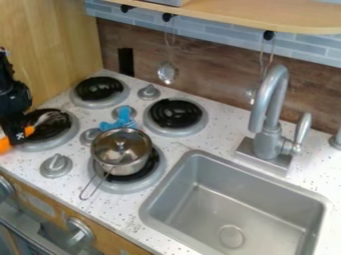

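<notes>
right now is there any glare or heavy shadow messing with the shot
Camera view: some glare, with bright glints on the lid and tap, and pale shine on the back right burner; shading inside the sink looks soft, and its drain stays readable.

A wood-grain backsplash (pixel 213 82) stands behind the speckled countertop (pixel 178 145).
</notes>
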`<state>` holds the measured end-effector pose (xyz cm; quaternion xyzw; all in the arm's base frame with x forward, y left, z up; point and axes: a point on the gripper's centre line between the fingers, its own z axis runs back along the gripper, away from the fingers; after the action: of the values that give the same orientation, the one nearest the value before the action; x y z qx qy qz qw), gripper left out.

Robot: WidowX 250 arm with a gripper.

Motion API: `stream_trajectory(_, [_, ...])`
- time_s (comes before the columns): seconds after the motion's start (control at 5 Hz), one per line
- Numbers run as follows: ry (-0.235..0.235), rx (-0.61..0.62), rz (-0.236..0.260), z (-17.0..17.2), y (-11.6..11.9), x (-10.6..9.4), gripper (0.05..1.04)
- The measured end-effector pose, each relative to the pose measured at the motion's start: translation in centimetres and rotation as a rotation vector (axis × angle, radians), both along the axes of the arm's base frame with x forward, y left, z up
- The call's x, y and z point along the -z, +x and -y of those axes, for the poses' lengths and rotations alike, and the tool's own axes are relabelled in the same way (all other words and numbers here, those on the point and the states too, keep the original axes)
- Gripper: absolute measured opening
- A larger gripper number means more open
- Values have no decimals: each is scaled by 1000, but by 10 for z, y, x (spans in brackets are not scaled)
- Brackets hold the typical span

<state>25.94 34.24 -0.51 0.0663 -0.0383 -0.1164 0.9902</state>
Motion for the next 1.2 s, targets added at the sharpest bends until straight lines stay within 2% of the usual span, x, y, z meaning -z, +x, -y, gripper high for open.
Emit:
stream_trajectory(0.2, [24,7,-6,0,-3,2,385])
stream_trajectory(0.4, [40,10,-2,-1,-4,2,385])
stream_trajectory(0.6, [34,32,64,6,2,1,383])
stream_trajectory(0.8, [22,60,158,21,12,-19,383])
stream_trajectory(1.0, [24,106,257,43,24,-53,383])
stream_trajectory(1.2, [13,177,312,80,33,-71,383])
